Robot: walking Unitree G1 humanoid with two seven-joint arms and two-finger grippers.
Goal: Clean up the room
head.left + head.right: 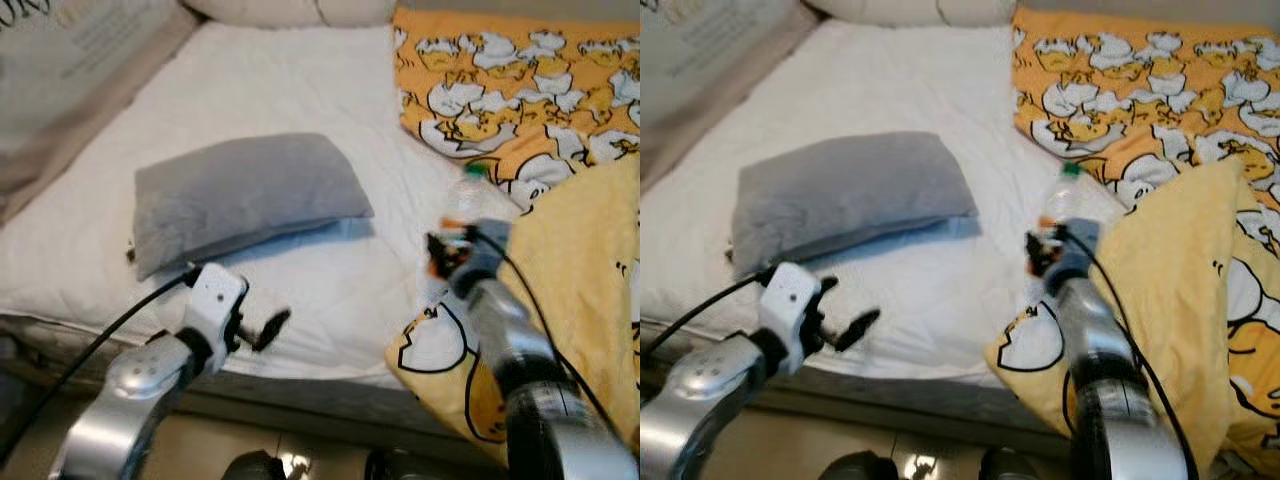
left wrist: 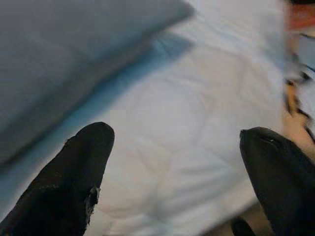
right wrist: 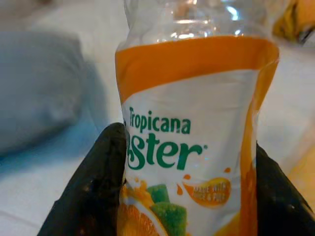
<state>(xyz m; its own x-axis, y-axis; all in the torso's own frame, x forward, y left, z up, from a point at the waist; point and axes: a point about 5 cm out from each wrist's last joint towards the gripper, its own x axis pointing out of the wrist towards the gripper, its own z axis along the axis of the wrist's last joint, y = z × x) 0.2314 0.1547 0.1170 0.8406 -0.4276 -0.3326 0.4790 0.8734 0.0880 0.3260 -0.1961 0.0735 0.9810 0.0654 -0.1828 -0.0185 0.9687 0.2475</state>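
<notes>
The right hand reaches forward over the bed, fingers clamped on a clear Tropicana bottle beside the yellow duck blanket. The left hand hovers spread wide near the grey pillow.

Bed: white quilted mattress cover. Grey pillow: lying flat near the bed's front edge. Yellow duck-print blanket: spread over the bed's right side, one corner hanging over the front. White pillow: at the head.
</notes>
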